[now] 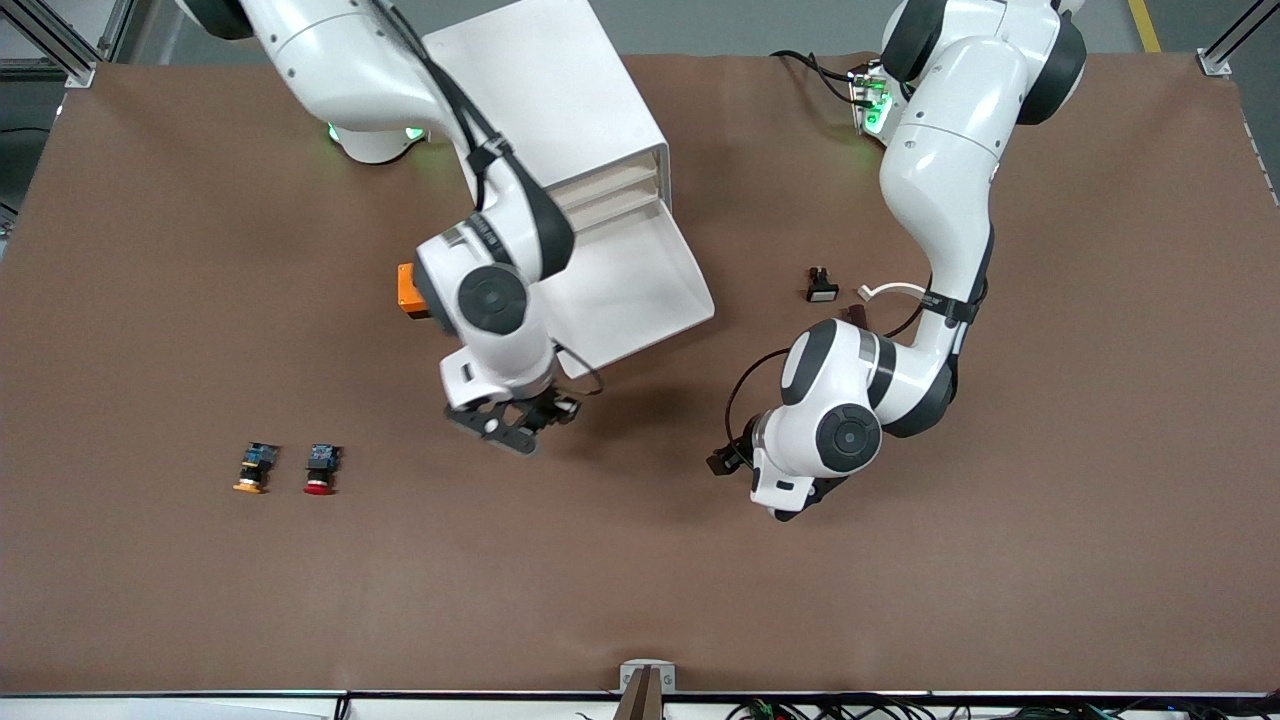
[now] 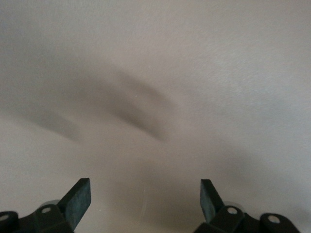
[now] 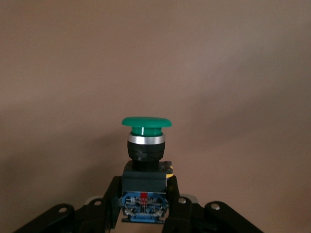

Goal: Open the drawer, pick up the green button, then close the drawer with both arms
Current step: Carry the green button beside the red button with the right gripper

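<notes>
My right gripper is shut on the button, gripping its black body with the round green cap pointing away from the wrist and the blue rear block between the fingers. In the front view this gripper hangs over bare table, just off the open drawer's front. The drawer is pulled out of the white cabinet and looks empty. My left gripper is open and empty over bare table; in the front view it is toward the left arm's end of the table from the drawer.
A yellow-capped button and a red-capped button lie side by side toward the right arm's end. An orange box sits beside the cabinet, partly hidden by the right arm. A small black-and-white part lies near the left arm.
</notes>
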You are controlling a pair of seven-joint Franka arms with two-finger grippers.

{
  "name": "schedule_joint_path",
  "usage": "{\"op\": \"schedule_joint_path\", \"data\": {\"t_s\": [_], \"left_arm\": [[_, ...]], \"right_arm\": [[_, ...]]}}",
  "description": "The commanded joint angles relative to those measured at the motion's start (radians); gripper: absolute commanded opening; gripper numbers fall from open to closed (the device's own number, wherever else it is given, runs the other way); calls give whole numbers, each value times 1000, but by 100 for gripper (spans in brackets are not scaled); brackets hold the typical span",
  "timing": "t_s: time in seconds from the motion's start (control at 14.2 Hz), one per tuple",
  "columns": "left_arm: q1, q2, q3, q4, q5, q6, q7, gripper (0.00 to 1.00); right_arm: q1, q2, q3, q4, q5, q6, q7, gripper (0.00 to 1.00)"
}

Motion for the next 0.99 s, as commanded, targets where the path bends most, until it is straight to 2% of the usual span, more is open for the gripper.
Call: {"op": "schedule_joint_path", "data": {"t_s": [0.0,0.14,0.42,0.71,0.92], "left_arm": [[-25,-72,15,-55,22,16,-20,99],[-37,-78,18,-54,26,30,-23,99],[-73,-92,13,-55,115,30,-86,99],[-109,-86,12,-60,184,33,-146,99],[-142,-83,10,-71,219,51,-187,99]], "right_arm": [[-116,-12,20,-45,15,0,-222,1],[-179,-15,20,-103,15,43,-342,1],[-242,-49,20,-304,15,250,-470,1],[-302,-52,20,-373,15,319,-580,1],[-340,-52,20,-380,15,328,-657,0]]}}
